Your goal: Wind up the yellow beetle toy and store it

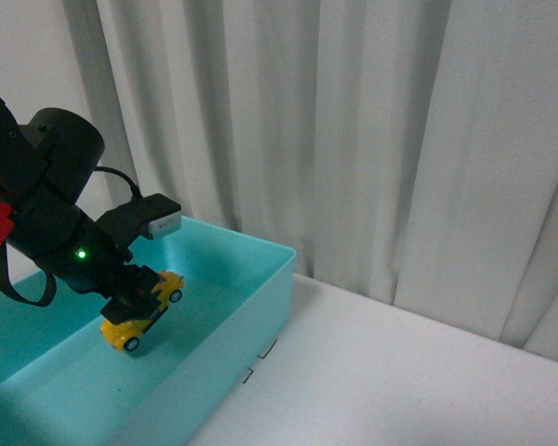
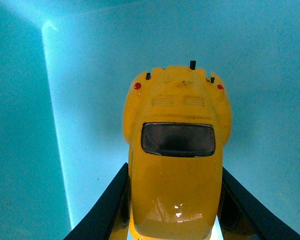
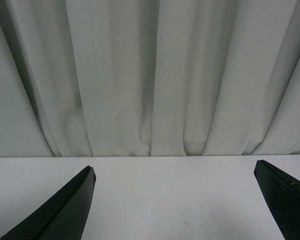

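The left claw [image 1: 136, 292] is shut tight on the yellow beetle toy [image 1: 145, 312], with one dark finger [image 2: 106, 210] pressed on each side of the little car. The car sticks out past the claw tips and tilts, one end lower than the other. Claw and car are inside the blue-green bin [image 1: 265, 271], and the smooth bin floor lies just under them. I cannot tell if a wheel touches that floor. The bin sits on a plain white worktop [image 1: 400, 372], which spreads out to the right of this claw. The right claw [image 3: 174, 168] is wide open and holds nothing, with bare white worktop below it. A long pale curtain [image 1: 353, 121] with soft folds hangs behind both claws.
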